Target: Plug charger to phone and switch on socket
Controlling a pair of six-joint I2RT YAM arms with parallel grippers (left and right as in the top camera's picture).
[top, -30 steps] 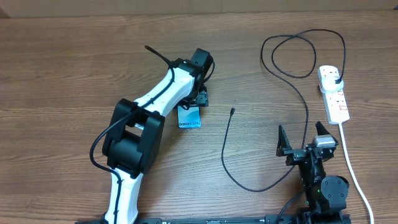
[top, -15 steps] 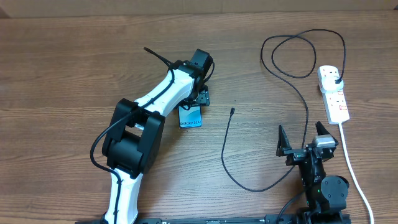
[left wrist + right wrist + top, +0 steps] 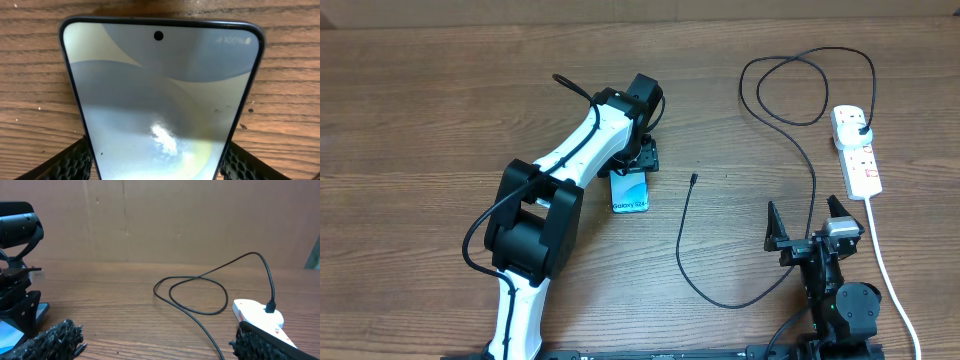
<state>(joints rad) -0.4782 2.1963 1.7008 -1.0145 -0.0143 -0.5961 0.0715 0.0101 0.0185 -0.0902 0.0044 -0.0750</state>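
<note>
**Overhead:** The left tool [image 3: 635, 168] pinches the near-top end of the phone [image 3: 630, 192], which lies screen-up near mid-table [image 3: 420, 100]. The charger [image 3: 812, 190] has its connector tip a little way to the phone's right and not touching it. Its plug sits in the socket [image 3: 857, 152] at the far right. The right tool [image 3: 807, 226] hangs with fingers spread, holding nothing, just beside the cable's long run. The likely trouble is the limp cable: grasped back from the tip, the connector could droop or twist and miss the port.

**Left wrist:** Both fingers [image 3: 67, 165] press on the phone's [image 3: 160, 100] long edges, with glare on the glass. The charging port is out of frame. A grip this narrow on smooth edges could let the phone pivot or slide when the connector pushes against it.

**Right wrist:** The right tool's [image 3: 155, 342] fingers stand wide apart over bare wood. Beyond them are the looped charger [image 3: 200, 295] and the socket [image 3: 255, 312], with the plug seated. Pulling the cable toward the phone could tighten that loop and tug at the strip. A press on the switch could shove the light strip along the table rather than flip it.
</note>
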